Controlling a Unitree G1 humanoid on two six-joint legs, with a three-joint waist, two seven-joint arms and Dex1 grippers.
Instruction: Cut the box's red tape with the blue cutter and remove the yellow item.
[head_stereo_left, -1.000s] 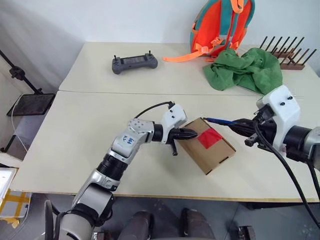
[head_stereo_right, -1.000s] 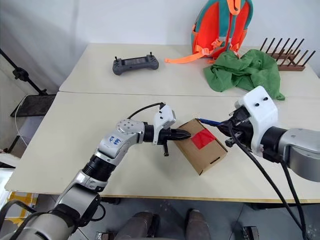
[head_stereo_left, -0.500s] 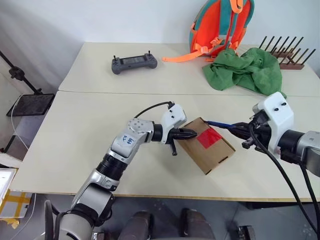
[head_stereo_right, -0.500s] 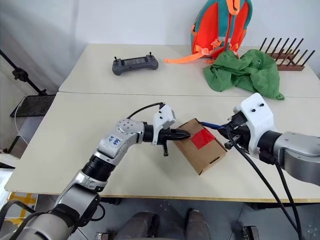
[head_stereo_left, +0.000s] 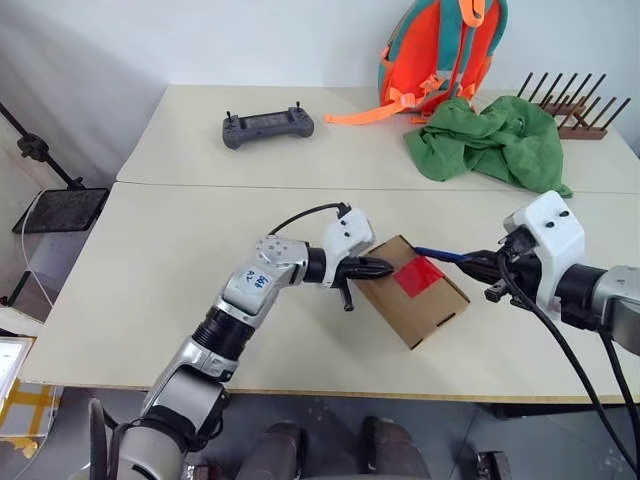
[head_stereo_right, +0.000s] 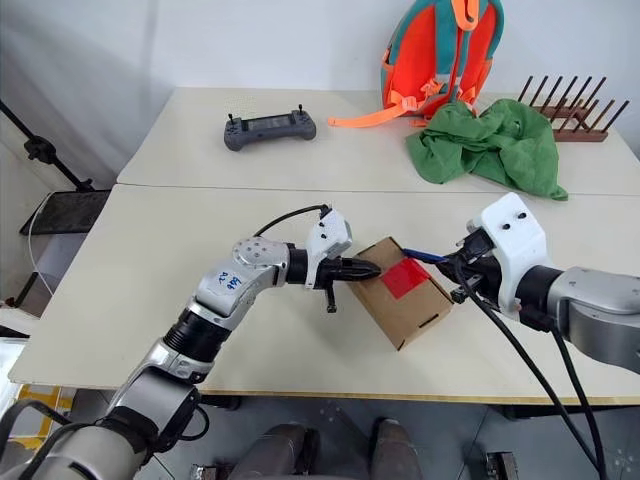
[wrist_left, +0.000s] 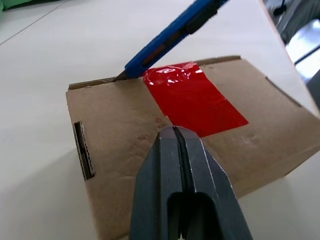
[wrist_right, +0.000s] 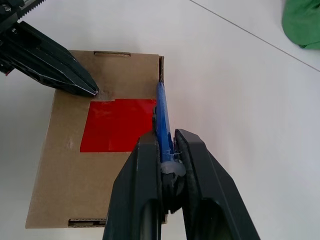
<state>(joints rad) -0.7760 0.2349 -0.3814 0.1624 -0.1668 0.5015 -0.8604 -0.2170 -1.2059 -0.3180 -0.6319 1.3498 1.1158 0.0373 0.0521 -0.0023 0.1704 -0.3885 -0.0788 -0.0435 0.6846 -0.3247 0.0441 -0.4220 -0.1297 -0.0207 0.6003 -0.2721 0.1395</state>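
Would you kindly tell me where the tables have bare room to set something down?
Free: the near table left of the left end effector, and between controller and green cloth. Crowded: around the box, and the far corner by the backpack and rack.

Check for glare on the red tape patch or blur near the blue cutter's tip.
Left wrist view: white glare streaks on the red tape patch; slim blue cutter tip sharp at the brown cardboard box edge. Right wrist view: tape flat red, no glare.

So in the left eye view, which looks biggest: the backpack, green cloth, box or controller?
1. Backpack, though it is cut off at the top.
2. Green cloth, looking close to the backpack.
3. Box, nearer the camera.
4. Controller.
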